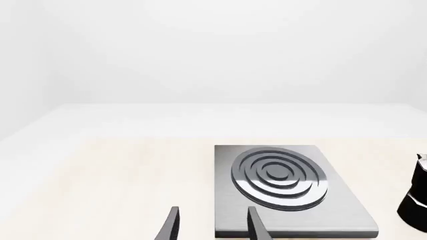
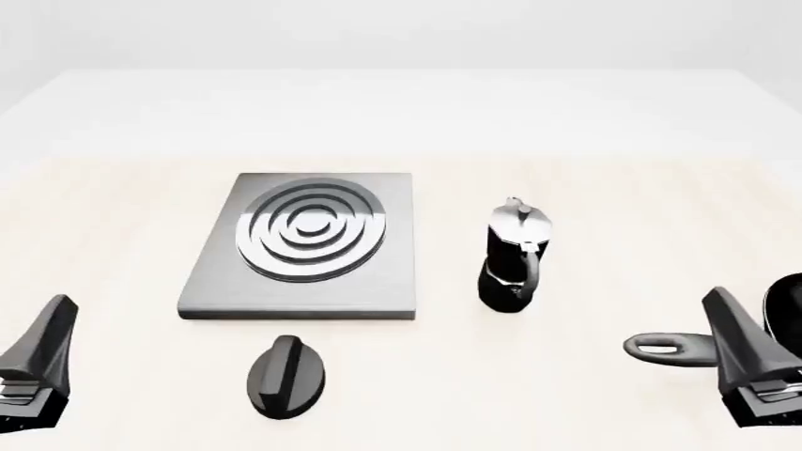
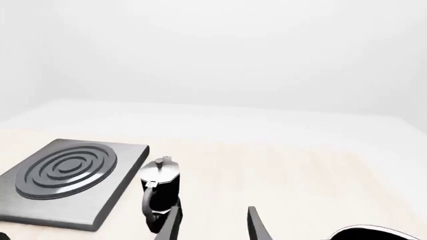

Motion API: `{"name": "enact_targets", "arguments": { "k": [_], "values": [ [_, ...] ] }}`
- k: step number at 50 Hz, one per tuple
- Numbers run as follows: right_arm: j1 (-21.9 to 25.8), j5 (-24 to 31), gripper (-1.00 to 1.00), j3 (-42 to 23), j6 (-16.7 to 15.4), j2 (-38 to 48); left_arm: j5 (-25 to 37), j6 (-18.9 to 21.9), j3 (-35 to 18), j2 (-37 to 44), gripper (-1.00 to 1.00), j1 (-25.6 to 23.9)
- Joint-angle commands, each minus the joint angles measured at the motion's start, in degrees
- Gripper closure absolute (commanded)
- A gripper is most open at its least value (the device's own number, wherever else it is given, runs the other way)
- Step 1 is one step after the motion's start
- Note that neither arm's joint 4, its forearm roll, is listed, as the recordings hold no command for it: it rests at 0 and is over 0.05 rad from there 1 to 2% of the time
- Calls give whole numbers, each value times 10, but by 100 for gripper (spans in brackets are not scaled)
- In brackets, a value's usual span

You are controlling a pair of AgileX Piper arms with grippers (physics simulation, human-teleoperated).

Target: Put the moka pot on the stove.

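The small black faceted moka pot with shiny silver upper part (image 2: 513, 256) stands upright on the pale wooden counter (image 2: 113, 207), just beside the right edge of the flat square grey metal stove with raised concentric rings (image 2: 306, 242), not touching it. Its long axis is vertical; its black side handle faces the arms' side. The stove top carries nothing.

The right gripper (image 3: 212, 224) is released, both fingers apart and empty, with the pot ahead of it and off to the left. The left gripper (image 1: 213, 225) is likewise released and empty, low at the near left corner. Judgement: the right arm is nearer the pot, so the grasp falls to it.

A black oval knob (image 2: 287, 375) lies in front of the stove. A black frying pan with long handle (image 2: 670, 347) sits at the right edge, close to the right gripper; nothing is visible in it.
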Motion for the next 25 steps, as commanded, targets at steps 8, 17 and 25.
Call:
{"name": "enact_targets", "arguments": {
  "k": [8, 17, 25],
  "values": [
    [61, -140, -100, 2, -1, 135, 0, 0, 0, 0, -100, 0],
    [77, -151, -100, 0, -2, 148, 0, 0, 0, 0, -100, 0],
    [93, -175, -100, 1, -1, 174, 0, 0, 0, 0, -100, 0]
  ]
}}
